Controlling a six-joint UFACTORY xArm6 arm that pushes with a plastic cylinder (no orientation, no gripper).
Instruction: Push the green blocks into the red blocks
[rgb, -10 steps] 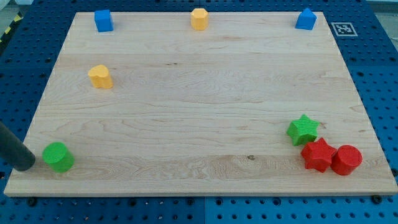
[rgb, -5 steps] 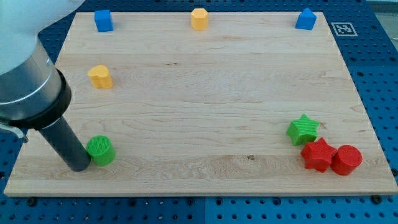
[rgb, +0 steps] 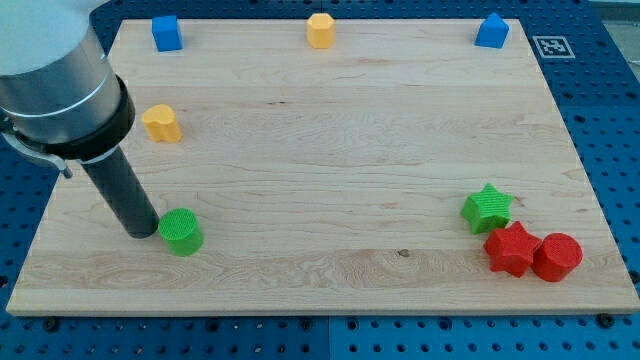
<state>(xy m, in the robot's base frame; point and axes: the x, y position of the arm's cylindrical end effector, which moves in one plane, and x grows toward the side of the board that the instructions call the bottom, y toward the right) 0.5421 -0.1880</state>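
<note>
my tip (rgb: 143, 232): no gripper on this arm, bare rod, holds nothing; touches green cylinder on its view-left side
green cylinder (rgb: 181, 232): just view-right of my tip
green star (rgb: 487, 208): far view-right of green cylinder, touching red star (rgb: 511, 249)
red cylinder (rgb: 557, 257): against red star

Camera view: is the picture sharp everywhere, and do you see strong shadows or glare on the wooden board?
Camera view: the board is evenly lit with no glare; the green cylinder, green star and red star look sharp with only faint shadows; my tip is sharp, but the arm's pale upper part at the view's top left looks soft.
</note>
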